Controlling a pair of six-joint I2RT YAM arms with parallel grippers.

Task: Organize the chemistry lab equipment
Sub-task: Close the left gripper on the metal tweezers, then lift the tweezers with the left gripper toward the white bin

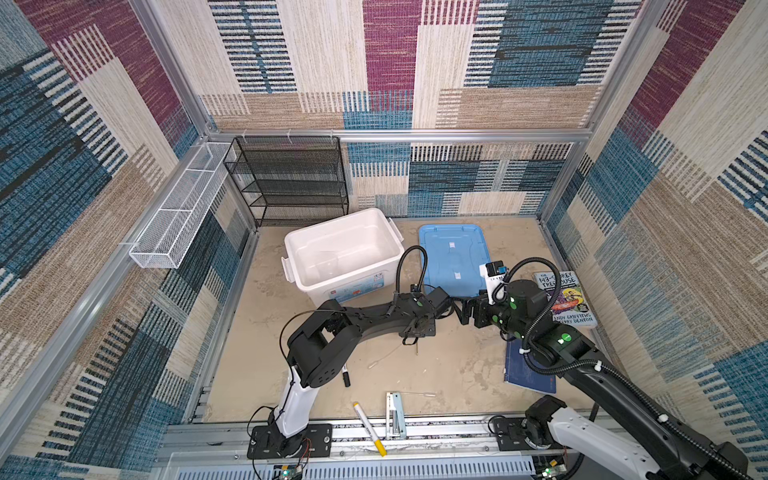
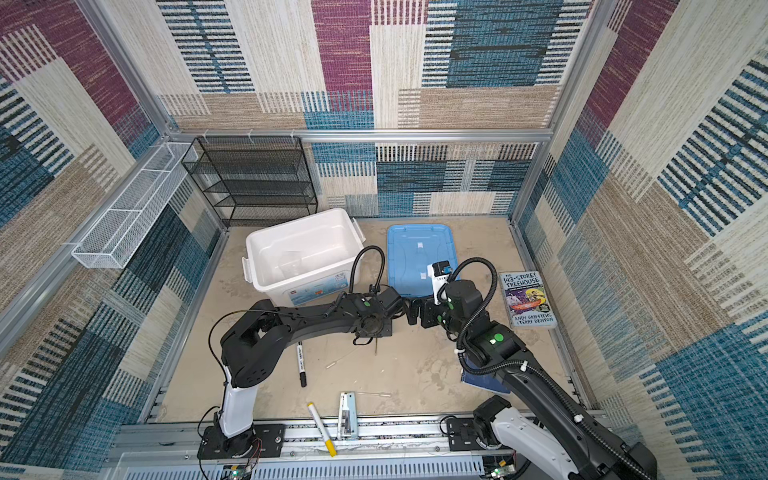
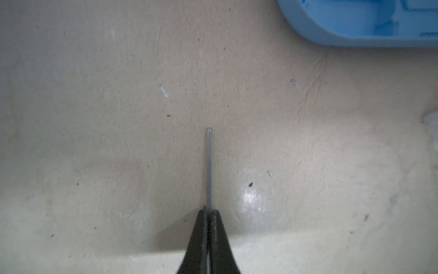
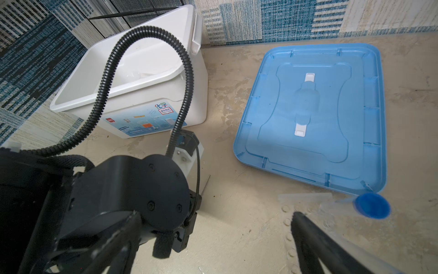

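Right gripper (image 1: pixel 467 313) stands spread wide; left gripper (image 3: pixel 208 212), over the tan table (image 3: pixel 94 118) near the blue lid (image 3: pixel 355 30), is clenched on a thin rod, whose long axis runs straight out past its fingertips, tip aimed down at the table.

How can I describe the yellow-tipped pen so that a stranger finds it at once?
Look at the metal rail along the front edge of the table. Right of the left arm's base, a pen lies slanted, partly on that rail. Unlike the black marker nearby, it has a white body and a yellow tip.
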